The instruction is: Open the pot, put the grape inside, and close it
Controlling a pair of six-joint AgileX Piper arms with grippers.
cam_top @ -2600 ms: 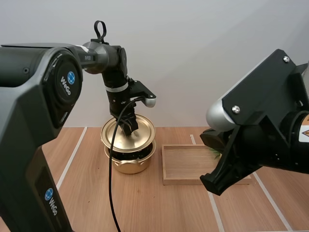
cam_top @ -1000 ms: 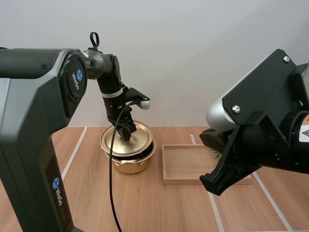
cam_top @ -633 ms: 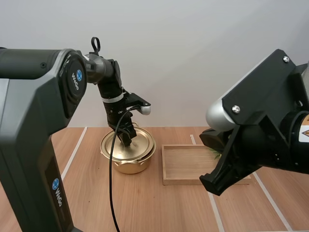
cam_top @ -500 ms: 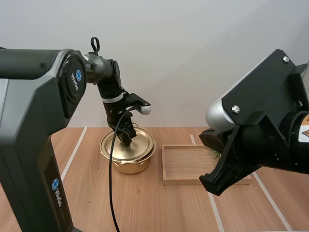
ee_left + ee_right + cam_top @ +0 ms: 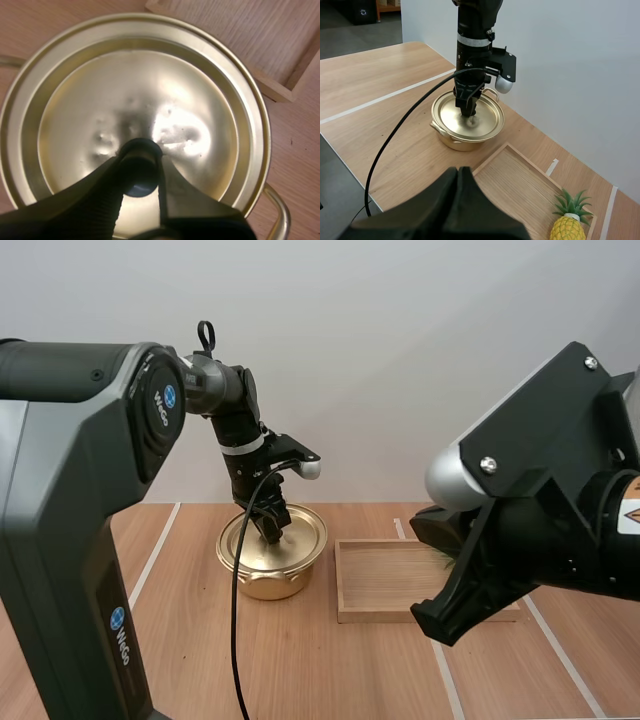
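Observation:
The gold pot [image 5: 268,584] stands on the table with its gold lid [image 5: 302,530] lying flat on the rim. My left gripper [image 5: 272,532] comes down from above and is shut on the lid's black knob [image 5: 141,150], with its fingers [image 5: 107,186] pinching the knob from both sides. In the right wrist view the same pot [image 5: 459,143] and lid [image 5: 482,119] sit beyond my right gripper [image 5: 458,171], which hangs well back from them. Its fingers lie together as one dark wedge with nothing in them.
A shallow wooden tray [image 5: 400,578] lies just right of the pot, its corner [image 5: 280,55] close to the lid's edge. A toy pineapple [image 5: 567,228] stands at the tray's far right end. White tape lines cross the wooden table.
The lid, held tilted above the pot earlier, has come down and now rests level on the rim. My left gripper moved down and slightly right with it. The right arm stayed still.

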